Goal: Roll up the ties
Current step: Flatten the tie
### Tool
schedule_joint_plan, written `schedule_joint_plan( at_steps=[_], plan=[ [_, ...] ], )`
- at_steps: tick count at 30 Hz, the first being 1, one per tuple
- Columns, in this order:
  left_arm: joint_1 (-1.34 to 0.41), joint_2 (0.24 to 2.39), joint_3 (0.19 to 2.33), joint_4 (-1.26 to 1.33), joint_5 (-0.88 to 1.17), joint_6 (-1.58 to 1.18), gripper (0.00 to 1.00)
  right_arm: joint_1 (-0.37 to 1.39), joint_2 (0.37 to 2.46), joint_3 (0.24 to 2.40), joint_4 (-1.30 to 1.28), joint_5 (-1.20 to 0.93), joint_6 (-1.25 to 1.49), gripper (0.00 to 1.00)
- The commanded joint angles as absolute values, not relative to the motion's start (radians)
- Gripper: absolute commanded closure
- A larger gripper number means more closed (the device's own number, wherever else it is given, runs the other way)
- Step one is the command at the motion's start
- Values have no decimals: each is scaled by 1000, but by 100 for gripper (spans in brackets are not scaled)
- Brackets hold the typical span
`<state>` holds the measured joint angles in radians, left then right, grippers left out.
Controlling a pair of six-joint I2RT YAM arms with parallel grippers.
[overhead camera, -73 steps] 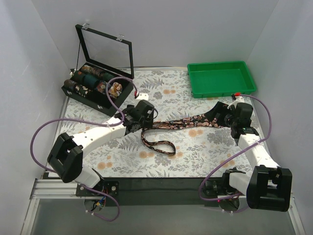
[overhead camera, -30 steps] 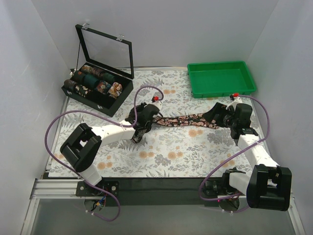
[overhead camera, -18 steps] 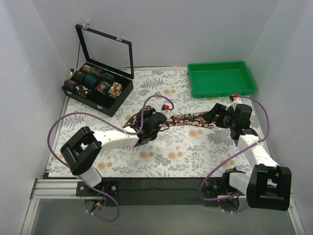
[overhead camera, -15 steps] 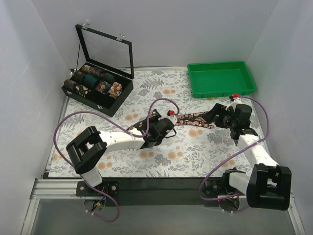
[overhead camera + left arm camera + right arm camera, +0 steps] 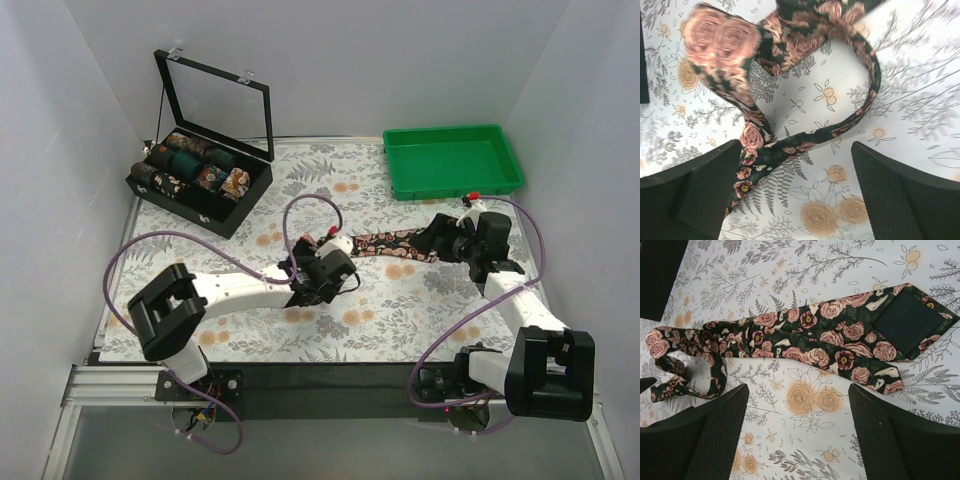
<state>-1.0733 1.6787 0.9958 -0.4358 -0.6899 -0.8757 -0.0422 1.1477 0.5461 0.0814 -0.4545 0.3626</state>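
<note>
Tie (image 5: 830, 340) of dark rose-print fabric curls into a loose loop.

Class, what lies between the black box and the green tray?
Only bare floral cover between box and tray; the top view shows it.

No legible text or labels

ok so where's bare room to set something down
Free: the table covering between the black box and the green tray, the tray's own floor, and the near strip in front of the tie. Crowded: the middle, where it runs from the left gripper to the right gripper.
</note>
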Motion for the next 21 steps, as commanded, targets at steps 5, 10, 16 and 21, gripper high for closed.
schedule_joint_plan(
  at_steps=[5,10,16,21],
  plan=[
    [-856,1369,924,-478,-499,-1135,14,-3,1219,640,15,-306,258,33],
    [-631,1232,793,-477,-338,-1167,17,28,1290,695,-52,-232,239,43],
    [-505,1140,712,-436,-270,-1163,19,57,1407,787,-77,-193,248,47],
    [-479,1117,704,-423,-276,-1160,19,72,1552,905,-90,-183,291,58]
  ],
)
